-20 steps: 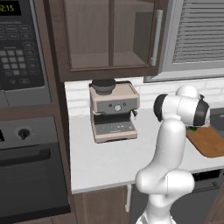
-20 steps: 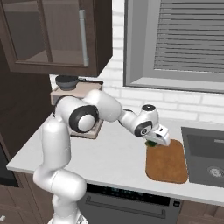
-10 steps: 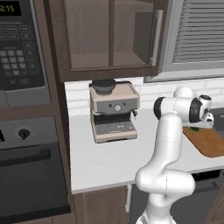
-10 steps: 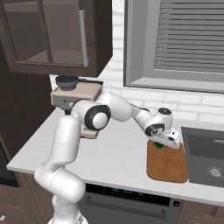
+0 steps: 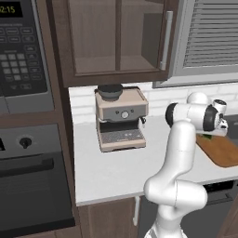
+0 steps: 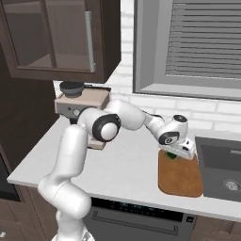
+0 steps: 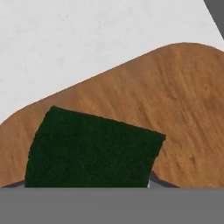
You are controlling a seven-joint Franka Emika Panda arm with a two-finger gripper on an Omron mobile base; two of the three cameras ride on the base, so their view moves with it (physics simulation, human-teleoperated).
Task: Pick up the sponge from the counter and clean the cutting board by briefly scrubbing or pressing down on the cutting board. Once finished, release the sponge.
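The gripper pinches the sponge directly beneath itself, just over the cutting board's far left corner, apparently poised to press down and scrub.

Even, diffuse rendered light, moderately bright, no glare. The counter carries only soft shadows under the coffee machine. Base views look soft and low-detail; hand view close-up slightly blurry.

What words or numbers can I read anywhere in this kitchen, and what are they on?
"2:15", cut off at the picture's left edge: microwave clock.
Microwave keypad: buttons carry marks, too small to read.
Coffee machine: no readable label.
Nothing is written on the sponge, cutting board or counter.
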